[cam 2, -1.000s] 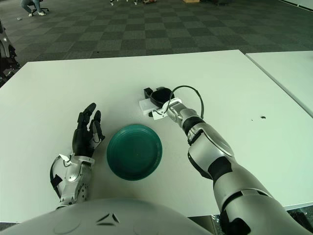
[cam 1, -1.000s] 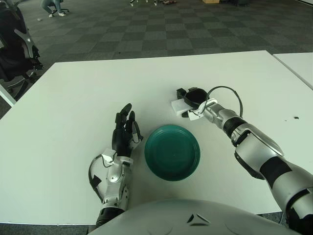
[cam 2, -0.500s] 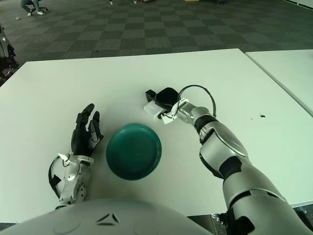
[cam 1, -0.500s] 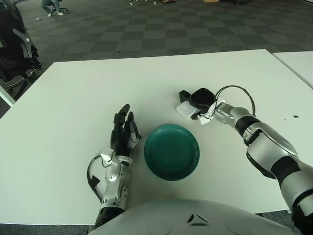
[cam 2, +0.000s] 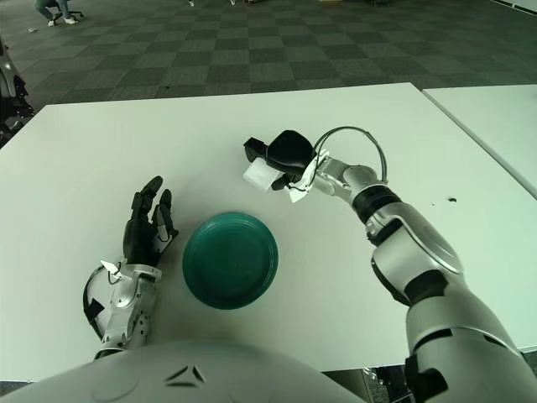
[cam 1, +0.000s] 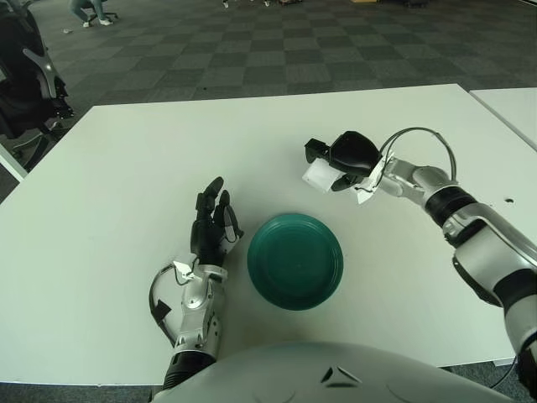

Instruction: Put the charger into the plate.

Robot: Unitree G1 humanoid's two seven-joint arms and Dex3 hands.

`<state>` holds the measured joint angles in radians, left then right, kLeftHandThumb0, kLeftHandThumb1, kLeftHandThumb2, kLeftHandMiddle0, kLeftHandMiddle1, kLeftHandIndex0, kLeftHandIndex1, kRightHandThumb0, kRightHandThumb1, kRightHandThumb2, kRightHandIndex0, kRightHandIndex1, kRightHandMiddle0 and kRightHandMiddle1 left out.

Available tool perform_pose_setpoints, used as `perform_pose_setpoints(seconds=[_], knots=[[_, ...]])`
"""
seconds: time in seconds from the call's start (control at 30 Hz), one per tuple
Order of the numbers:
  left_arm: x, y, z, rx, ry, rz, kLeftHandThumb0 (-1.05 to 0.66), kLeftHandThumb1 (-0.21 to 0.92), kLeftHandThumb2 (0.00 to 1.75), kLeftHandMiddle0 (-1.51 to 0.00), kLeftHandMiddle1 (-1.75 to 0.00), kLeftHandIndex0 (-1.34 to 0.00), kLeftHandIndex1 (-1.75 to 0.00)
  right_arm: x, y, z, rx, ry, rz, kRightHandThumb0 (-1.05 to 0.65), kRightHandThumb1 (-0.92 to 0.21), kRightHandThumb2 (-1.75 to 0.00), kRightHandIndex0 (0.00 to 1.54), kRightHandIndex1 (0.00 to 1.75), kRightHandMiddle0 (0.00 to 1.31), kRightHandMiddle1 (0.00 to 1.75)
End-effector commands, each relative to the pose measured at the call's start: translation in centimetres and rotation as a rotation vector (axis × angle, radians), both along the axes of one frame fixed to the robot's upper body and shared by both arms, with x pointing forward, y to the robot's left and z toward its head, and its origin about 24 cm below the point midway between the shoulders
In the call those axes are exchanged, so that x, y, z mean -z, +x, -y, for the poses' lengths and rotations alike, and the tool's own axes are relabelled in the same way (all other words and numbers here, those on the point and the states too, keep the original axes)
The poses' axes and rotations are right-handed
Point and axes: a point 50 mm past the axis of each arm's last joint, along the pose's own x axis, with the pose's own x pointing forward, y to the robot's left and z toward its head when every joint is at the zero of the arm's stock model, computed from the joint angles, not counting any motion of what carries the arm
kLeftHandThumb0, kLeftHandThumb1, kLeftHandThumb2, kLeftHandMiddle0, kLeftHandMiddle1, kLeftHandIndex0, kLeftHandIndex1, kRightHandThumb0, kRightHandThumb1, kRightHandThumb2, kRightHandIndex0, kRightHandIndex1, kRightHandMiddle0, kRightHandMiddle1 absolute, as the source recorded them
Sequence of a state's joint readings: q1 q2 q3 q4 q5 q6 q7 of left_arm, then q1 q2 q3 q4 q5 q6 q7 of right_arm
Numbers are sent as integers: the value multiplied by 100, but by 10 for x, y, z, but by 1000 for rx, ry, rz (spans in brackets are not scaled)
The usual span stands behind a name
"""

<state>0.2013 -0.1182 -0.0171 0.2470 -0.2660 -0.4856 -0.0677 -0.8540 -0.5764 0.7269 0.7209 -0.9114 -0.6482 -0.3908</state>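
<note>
The charger (cam 1: pixel 319 175), a small white block, is up off the table, gripped in the right hand (cam 1: pixel 344 157). The black fingers are curled around it from above and most of it pokes out. It sits beyond the plate's far rim and a bit to the right, not over the plate itself. The plate (cam 1: pixel 294 260) is dark green, round, with nothing in it, flat on the white table (cam 1: pixel 126 168) close to the robot's body. A looped cable (cam 1: pixel 419 143) arcs over the right wrist. The left hand (cam 1: pixel 212 227) shows just left of the plate, fingers loose and straight, pointing away, holding nothing.
</note>
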Motion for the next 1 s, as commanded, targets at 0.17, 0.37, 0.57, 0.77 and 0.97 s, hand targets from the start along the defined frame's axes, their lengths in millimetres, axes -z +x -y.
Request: perform_pose_setpoints(seconds=[0.17,0.37,0.57,0.77,0.97], knots=[[62,-44,14,-55,-80,-324,-76,92,96,-24,0,0,-76,-58,-10,1,-50,9,72,-45,-39,-122,119,175,55,174],[62,-44,15,-48,-79,-323,-77,92,95,-25,0,0,-75,-69,-14,-1,-83,43,95,-48,-32,-131,118,175,61,175],[63,-44,15,-44,-81,-322,-77,92,95,-25,-1,0,-74,-66,-30,-13,-171,70,98,-47,-33,-130,115,175,60,175],[64,-44,16,-42,-87,-318,-76,92,95,-26,-1,0,-75,-56,-54,-26,-296,89,30,-46,-37,-125,115,175,57,175],[62,-45,17,-32,-83,-308,-76,92,95,-26,-1,0,-75,-51,-64,-30,-339,26,-14,-45,-39,-122,114,175,55,175]])
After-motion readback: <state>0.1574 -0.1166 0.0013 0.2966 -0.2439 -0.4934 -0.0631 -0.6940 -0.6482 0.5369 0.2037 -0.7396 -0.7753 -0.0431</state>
